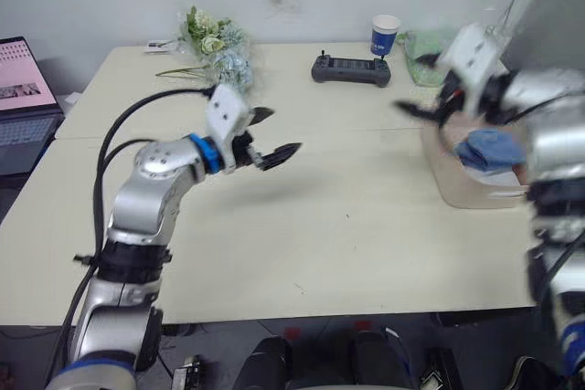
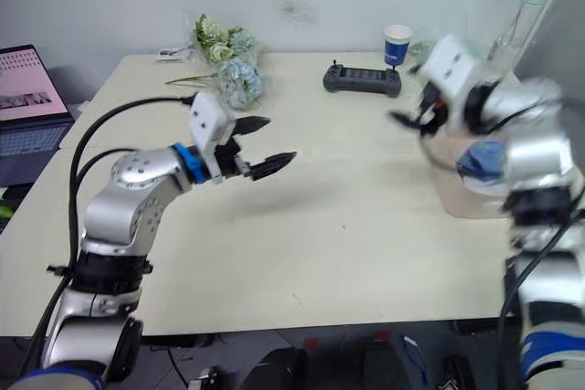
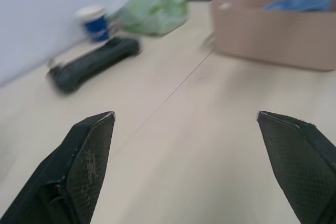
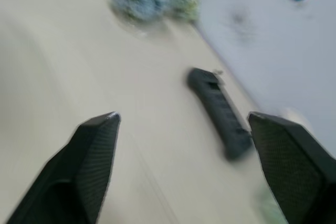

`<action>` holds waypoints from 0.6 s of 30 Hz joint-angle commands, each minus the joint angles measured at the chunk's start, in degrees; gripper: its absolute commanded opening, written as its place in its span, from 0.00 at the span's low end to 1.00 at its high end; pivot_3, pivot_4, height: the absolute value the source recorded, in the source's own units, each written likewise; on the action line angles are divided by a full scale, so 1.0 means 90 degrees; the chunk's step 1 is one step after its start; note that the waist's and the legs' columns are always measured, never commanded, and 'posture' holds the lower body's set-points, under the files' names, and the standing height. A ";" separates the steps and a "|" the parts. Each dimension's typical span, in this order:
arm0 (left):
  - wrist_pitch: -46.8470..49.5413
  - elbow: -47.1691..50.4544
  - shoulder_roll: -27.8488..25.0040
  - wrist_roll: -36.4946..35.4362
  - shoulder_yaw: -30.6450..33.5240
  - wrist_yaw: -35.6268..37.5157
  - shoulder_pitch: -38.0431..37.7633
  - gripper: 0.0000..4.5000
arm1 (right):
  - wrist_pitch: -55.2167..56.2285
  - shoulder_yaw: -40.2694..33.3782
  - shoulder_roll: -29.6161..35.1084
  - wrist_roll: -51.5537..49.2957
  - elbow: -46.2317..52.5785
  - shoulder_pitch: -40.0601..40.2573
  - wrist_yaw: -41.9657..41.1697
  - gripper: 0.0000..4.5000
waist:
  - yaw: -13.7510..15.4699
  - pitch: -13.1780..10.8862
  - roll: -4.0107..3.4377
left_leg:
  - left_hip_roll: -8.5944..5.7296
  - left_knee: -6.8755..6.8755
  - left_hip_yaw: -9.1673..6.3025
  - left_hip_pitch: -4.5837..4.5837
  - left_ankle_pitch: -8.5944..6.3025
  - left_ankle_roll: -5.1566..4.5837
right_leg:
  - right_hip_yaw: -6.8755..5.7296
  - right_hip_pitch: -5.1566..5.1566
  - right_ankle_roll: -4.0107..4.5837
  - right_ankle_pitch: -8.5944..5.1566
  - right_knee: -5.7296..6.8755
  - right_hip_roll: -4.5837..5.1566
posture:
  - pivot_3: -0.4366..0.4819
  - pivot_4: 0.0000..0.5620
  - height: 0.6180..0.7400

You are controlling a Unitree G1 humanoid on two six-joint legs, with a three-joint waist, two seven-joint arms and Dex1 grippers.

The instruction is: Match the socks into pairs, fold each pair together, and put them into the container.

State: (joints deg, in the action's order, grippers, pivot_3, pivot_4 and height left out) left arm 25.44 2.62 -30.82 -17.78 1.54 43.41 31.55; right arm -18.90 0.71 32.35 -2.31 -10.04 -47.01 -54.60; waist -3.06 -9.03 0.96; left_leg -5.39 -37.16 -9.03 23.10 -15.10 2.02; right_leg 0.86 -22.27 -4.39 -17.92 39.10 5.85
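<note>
Left gripper (image 1: 274, 134) is held wide open and empty above the table (image 1: 347, 235). Right gripper (image 1: 416, 109) is seen spread open, empty, beside the container (image 1: 475, 191), where light blue socks (image 1: 492, 150) are lodged.

Desk (image 1: 347, 244): pale cream, plain. Container (image 1: 457, 184) at its right edge: pale pink, light blue socks (image 1: 489, 148) inside. Far edge: black controller (image 1: 351, 69), blue-and-white cup (image 1: 385, 34), pale green bag (image 1: 428, 47), white and pale blue flowers (image 1: 219, 43). Both grippers' fingers (image 3: 84, 171) black, fine cross-hatch texture.
</note>
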 commanded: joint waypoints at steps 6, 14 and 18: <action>-0.0682 0.1154 0.0952 0.0283 0.0673 -0.1657 -0.2362 1.00 | -0.0317 0.0332 -0.1622 0.0143 0.1778 0.2358 0.2224 0.99 | 0.0083 0.0005 0.0000 | -0.0005 -0.0017 -0.0004 0.0000 0.0000 0.0000 | 0.0001 0.0004 0.0001 0.0001 0.0002 0.0004 | 0.48 0.27 1.00; -0.1091 0.1548 0.1397 0.0991 0.0404 -0.2513 -0.3905 1.00 | 0.0125 0.0246 -0.1971 0.0406 0.2317 0.3941 0.3360 0.99 | 0.0138 0.0007 -0.0003 | -0.0003 0.0007 0.0014 -0.0022 0.0000 0.0000 | 0.0018 0.0008 0.0002 0.0001 0.0010 0.0001 | 0.48 0.27 1.00; -0.1048 0.1719 0.1491 0.0860 0.0476 -0.2612 -0.4111 1.00 | 0.0088 0.0256 -0.1933 0.0297 0.2526 0.4142 0.3435 0.99 | 0.0141 0.0007 -0.0003 | -0.0001 0.0009 0.0012 -0.0026 0.0000 0.0000 | 0.0018 0.0009 0.0002 0.0001 0.0016 -0.0004 | 0.48 0.27 1.00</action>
State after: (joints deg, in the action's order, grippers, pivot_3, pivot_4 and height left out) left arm 16.89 14.66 -17.49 -9.72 4.90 20.56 -5.33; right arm -19.28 3.57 14.84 0.97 9.45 -9.95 -24.32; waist -1.79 -8.96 0.94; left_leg -5.40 -37.07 -8.92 22.87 -15.10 2.03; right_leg 1.02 -22.19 -4.37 -17.91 39.24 5.79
